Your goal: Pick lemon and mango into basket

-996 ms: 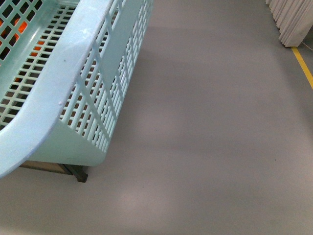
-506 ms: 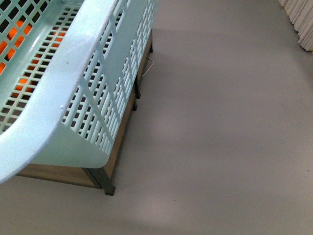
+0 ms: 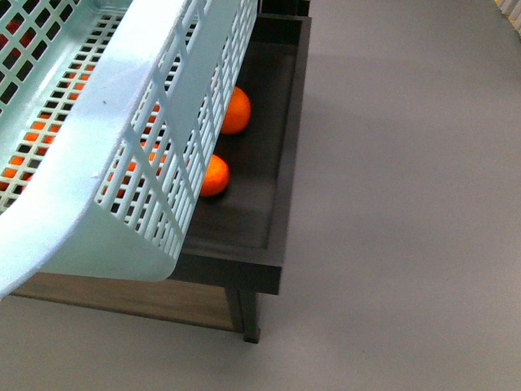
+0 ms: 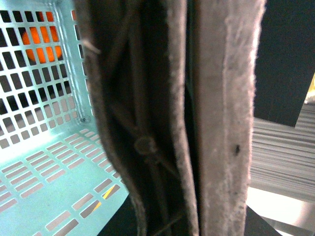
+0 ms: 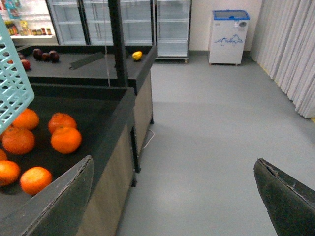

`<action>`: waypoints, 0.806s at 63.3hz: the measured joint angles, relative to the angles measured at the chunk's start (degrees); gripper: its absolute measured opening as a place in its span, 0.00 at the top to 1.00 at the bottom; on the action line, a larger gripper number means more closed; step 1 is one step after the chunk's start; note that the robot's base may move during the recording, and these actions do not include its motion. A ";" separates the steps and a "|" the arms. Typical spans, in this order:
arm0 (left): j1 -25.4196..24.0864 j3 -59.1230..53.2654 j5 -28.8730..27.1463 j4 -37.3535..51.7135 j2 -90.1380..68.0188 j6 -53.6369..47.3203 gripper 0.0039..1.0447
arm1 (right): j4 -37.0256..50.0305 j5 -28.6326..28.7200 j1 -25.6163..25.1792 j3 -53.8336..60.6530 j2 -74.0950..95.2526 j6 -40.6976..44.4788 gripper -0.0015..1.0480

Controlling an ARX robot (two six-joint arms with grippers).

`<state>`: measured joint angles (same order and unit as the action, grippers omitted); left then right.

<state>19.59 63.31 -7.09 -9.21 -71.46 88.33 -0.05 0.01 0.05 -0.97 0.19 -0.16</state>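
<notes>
The pale aqua-blue slotted plastic basket (image 3: 122, 163) fills the left of the front view, tilted and raised above a dark tray-topped bench (image 3: 281, 204) with a wooden side and a black metal leg. 2 round orange fruits (image 3: 234, 110) lie in the tray just beside the basket's wall, and more orange shows through its slots. Grey floor (image 3: 407, 204) takes up the rest of the view.

In the left wrist view, the left gripper (image 4: 167, 128) is pressed together on the basket's brown handles (image 4: 142, 147), with a zip-tie knot showing on them and a grey felt-like pad (image 4: 221, 123) tight against one side. The basket's slotted inside lies below, and orange fruits show through the wall.

In the right wrist view, the right gripper (image 5: 173, 161) is spread wide and holds nothing, with its 2 dark fingertips (image 5: 74, 191) far apart above the bench edge and floor. A corner of the basket (image 5: 12, 88) hangs over a cluster of oranges (image 5: 66, 139). On a further dark bench (image 5: 88, 66), well apart from the basket, the small yellow lemon (image 5: 137, 55) lies near one end. The dark red mango (image 5: 54, 55) lies among a few similar dark fruits towards the other end (too small for any detail). Behind stand glass-door fridges (image 5: 133, 24), a white chest freezer with a blue lid (image 5: 229, 34) and pale curtains (image 5: 290, 54).
</notes>
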 joint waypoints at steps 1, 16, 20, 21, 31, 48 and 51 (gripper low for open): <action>0.00 0.00 0.00 0.00 -0.02 -0.02 0.84 | 0.00 -0.02 0.00 0.00 -0.02 0.00 0.08; 0.00 0.00 0.26 -0.04 -0.02 0.00 0.84 | -0.02 0.00 0.00 0.00 0.02 0.00 0.08; 0.00 0.00 0.17 -0.04 0.00 0.02 0.84 | -0.02 0.00 0.00 0.00 0.02 0.02 0.08; 0.00 0.00 0.17 -0.04 0.00 0.00 0.84 | -0.02 0.00 0.00 0.00 0.02 0.00 0.08; 0.00 0.00 0.24 -0.04 -0.02 0.02 0.84 | 0.00 -0.07 0.00 0.00 0.00 0.00 0.08; 0.00 0.00 0.13 -0.07 0.00 -0.02 0.84 | -0.02 -0.02 0.00 0.00 0.02 0.00 0.08; 0.00 0.00 0.22 -0.07 0.00 0.00 0.84 | -0.02 -0.02 0.00 0.00 0.02 0.00 0.08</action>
<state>19.59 63.31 -6.87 -9.28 -71.46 88.33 -0.08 -0.01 0.05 -0.97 0.21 -0.16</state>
